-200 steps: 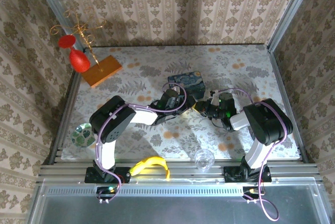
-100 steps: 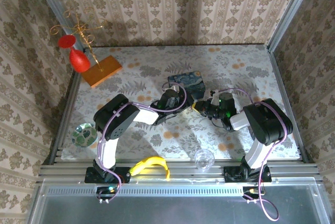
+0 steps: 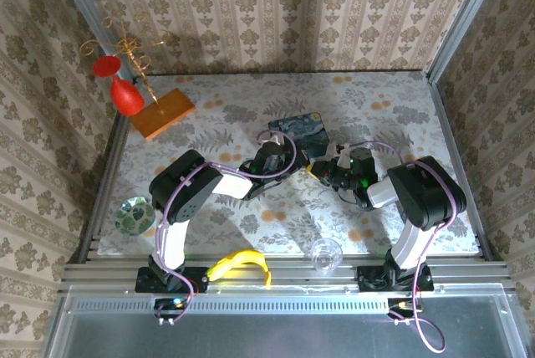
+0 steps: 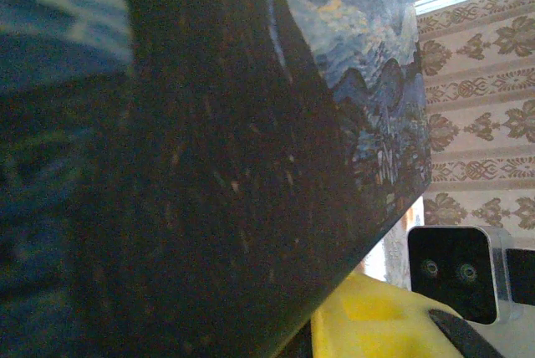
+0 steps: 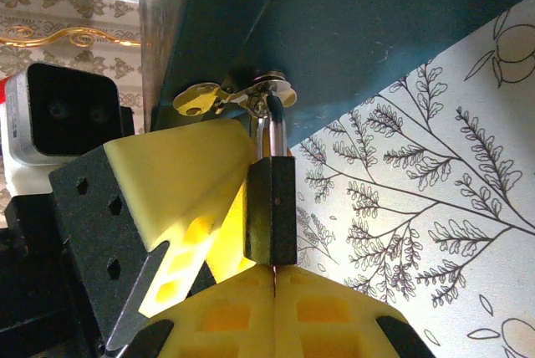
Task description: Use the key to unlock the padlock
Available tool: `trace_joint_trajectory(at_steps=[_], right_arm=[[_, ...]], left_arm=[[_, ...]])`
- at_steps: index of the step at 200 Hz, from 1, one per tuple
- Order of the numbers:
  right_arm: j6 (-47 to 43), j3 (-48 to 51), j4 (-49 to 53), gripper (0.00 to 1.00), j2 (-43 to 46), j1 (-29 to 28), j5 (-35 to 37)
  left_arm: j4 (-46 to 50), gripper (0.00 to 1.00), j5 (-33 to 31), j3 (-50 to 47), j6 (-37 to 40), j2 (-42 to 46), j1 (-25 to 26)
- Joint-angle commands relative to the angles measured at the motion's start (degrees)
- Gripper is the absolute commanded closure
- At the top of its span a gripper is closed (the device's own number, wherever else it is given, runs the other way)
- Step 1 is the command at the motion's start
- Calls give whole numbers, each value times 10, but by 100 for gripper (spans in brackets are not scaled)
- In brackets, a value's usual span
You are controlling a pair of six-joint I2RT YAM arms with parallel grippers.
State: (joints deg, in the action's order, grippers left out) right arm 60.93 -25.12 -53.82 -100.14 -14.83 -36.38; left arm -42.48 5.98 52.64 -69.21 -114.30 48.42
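My right fingers (image 5: pixel 234 312) clenched just under padlock (image 5: pixel 270 207); left fingers (image 5: pixel 180 178) against its side, grip unclear.

Table (image 3: pixel 401 107) covered in pale floral cloth, blue painted tin (image 3: pixel 299 130) lay at centre frame, wooden block (image 3: pixel 163 114) upper left, patterned disc (image 3: pixel 132 214) at left edge, clear glass (image 3: pixel 326 253) lower centre, yellow curved object (image 3: pixel 238 264) on the bottom rail.
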Motion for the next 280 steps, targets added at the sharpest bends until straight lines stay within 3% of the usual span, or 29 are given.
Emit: trace_joint_trajectory(at_steps=[1,16,40,61,87,115,192,224,254,280], right_arm=[[11,-15,-12,100,-13,2,14],[20,-17,-23,100,-20,1,12],[44,-20,-63,100,-41,1,7],[66,-23,-102,100,-63,1,2],[82,-24,-133,100,-84,1,-2],[78,-19,-130,100,-83,2,-1],[45,-18,-57,100,-40,4,12],[43,-21,-51,100,-39,4,11],[44,-21,-53,100,-39,4,10],[43,-21,-52,100,-38,4,9]], left_arm=[[-37,76,9,-7,-10,-1,1],[-45,74,15,-7,-15,-4,4],[-55,61,24,-7,-24,-13,6],[-68,57,34,-7,-41,-24,8],[-77,57,39,-7,-51,-31,11],[-74,65,35,-10,-48,-27,6],[-47,64,29,15,-11,-22,-7],[-44,55,25,20,-8,-29,-14],[-42,41,29,29,-8,-40,-20],[-22,41,36,47,-4,-49,-22]])
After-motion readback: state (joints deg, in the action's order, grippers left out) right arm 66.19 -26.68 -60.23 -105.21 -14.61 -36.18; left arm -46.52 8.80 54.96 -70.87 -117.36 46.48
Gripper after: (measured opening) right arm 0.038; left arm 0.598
